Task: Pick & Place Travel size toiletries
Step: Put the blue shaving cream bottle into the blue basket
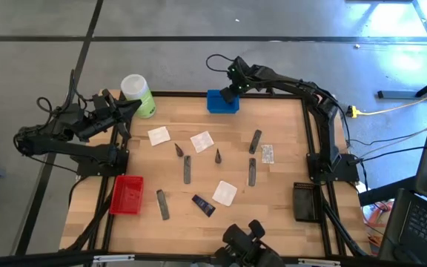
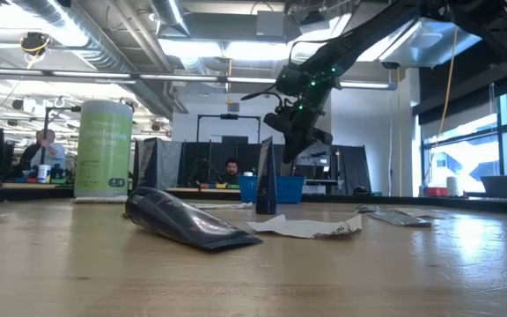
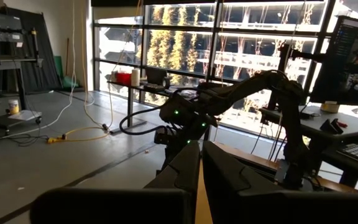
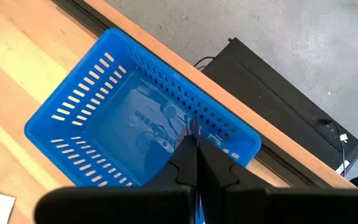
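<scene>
Right hand above blue tray, pinching clear packet

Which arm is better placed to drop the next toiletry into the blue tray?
Right. The right gripper hangs directly over the blue tray at the table's far edge; its wrist view looks straight into it. The left gripper waits beside the green bottle, off to the side.

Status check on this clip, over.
Right pincer above blue tray, shut on clear packet. Left pincer shut, parked by green bottle. Nothing obstructing.
</scene>
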{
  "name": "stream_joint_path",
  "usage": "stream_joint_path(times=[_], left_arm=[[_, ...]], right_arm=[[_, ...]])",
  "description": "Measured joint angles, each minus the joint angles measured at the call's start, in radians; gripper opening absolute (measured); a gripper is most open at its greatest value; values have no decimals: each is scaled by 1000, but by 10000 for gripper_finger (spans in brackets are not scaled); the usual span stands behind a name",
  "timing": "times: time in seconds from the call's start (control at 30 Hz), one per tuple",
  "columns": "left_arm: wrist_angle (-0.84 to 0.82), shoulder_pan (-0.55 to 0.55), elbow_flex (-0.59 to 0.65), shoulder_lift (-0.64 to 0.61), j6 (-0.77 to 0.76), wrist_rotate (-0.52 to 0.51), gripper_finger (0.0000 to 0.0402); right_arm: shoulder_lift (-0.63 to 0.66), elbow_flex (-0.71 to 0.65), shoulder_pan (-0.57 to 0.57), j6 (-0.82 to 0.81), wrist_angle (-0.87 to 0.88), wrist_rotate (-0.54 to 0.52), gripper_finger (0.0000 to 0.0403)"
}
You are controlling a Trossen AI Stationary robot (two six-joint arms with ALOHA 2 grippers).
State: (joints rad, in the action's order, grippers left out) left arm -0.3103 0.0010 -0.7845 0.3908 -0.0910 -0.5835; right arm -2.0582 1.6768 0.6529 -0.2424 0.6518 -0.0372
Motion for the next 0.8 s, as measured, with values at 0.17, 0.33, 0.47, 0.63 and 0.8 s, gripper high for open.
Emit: stream_joint_path(times=[0.17, 0.33, 0.47, 0.63, 0.8], left_arm=[[0, 0, 0, 0, 0, 0, 15], [0, 0, 0, 0, 0, 0, 15], [0, 0, 0, 0, 0, 0, 15], [0, 0, 0, 0, 0, 0, 15], [0, 0, 0, 0, 33, 0, 15]], right_arm=[[0, 0, -2, 0, 0, 0, 0], [0, 0, -2, 0, 0, 1, 1], [0, 0, -3, -1, 1, 3, 2], [0, 0, -3, -1, 7, 3, 2], [0, -3, -3, -2, 11, 3, 2]])
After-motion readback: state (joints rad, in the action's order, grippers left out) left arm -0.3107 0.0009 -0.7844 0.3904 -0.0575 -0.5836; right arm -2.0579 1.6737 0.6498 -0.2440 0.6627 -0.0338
